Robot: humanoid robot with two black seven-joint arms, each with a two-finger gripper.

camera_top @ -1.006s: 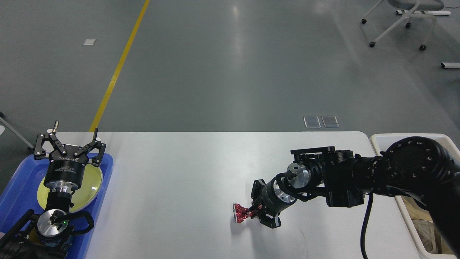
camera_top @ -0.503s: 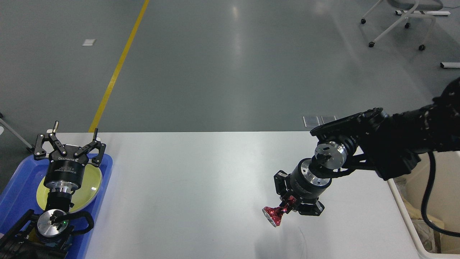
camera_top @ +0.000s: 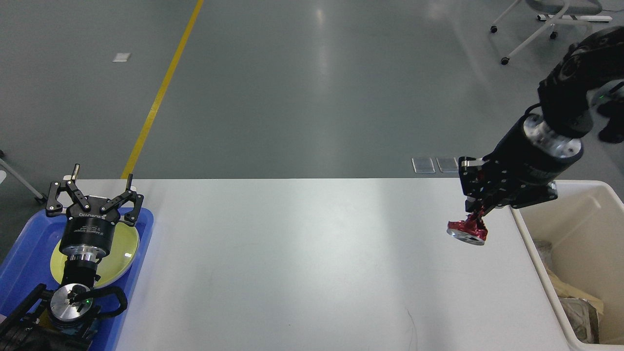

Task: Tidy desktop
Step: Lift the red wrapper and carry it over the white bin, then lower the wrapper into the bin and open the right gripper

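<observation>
Head view: the large flat white rectangular desktop (camera_top: 302, 263) spans the foreground. My right gripper (camera_top: 477, 214), raised near its right edge, pinches a small crumpled red drink can (camera_top: 468, 232) beside the cream-white rectangular plastic bin (camera_top: 592, 229). My left gripper (camera_top: 95, 187) hovers spread wide above a round yellow-green plate (camera_top: 122, 251) in the blue plastic tray (camera_top: 27, 253).

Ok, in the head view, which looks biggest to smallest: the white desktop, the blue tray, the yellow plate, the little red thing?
1. desktop
2. blue tray, partly cut off by the picture's edge
3. yellow plate, partly hidden by the left arm
4. red thing, held up nearer the camera, yet smallest
</observation>
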